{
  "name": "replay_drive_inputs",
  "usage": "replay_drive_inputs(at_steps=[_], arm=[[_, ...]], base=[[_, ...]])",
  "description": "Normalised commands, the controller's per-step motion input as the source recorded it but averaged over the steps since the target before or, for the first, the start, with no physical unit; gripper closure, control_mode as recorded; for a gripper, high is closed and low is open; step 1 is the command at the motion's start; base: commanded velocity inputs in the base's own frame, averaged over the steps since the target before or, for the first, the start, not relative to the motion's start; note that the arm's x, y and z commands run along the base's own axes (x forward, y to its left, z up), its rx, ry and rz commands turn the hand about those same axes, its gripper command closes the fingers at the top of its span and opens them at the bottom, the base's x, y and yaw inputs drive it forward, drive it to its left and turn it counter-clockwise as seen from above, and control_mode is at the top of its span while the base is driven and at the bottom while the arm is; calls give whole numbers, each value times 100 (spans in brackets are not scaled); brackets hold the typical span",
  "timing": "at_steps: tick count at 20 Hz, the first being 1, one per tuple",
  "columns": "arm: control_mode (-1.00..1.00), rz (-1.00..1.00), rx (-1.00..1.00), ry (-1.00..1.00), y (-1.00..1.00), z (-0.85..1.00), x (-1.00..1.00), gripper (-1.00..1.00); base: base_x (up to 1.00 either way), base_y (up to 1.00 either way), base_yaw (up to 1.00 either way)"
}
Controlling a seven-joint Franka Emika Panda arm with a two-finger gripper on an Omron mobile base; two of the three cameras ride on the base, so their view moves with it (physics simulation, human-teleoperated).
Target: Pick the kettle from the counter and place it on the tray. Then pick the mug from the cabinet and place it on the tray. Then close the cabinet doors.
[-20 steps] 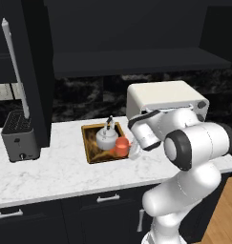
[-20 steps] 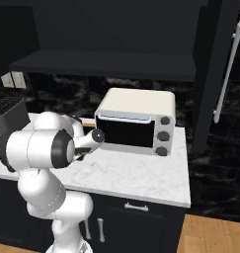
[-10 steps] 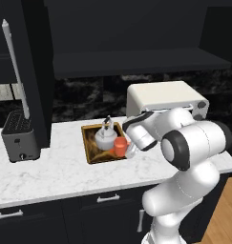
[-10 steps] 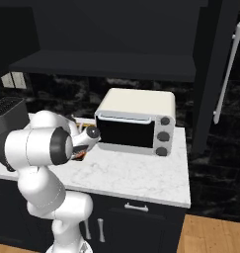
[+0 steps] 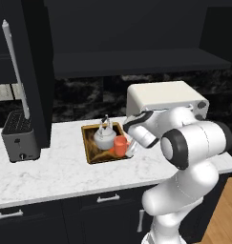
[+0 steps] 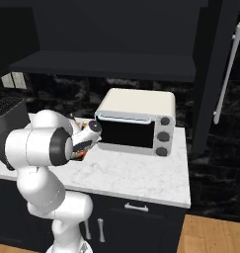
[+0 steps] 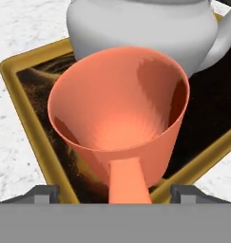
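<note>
Tool spread wide, released, its tips either side of the mug's handle; mug stands in tray beside kettle.

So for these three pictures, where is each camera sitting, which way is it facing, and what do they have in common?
Left base view: behind the arm on its left, looking forward and down at the counter, the tray and the toaster oven; the arm rises at lower right.
Right base view: behind on the right, facing the toaster oven; the arm rises at lower left.
Hand view: on the hand, looking down into the mug beside the kettle; fingertips at the bottom.
Shared: mug, kettle and tray in the left base and hand views.
</note>
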Motion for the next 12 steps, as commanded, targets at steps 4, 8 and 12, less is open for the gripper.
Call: replay_drive_inputs(at_steps=[4,8,12], arm=[[-100,3,3,19,-18,21,0,-100],[-100,7,2,13,-13,47,-9,-100],[-100,3,1,0,0,52,-43,-100]], base=[[0,0,0],[0,0,0],[0,0,0]])
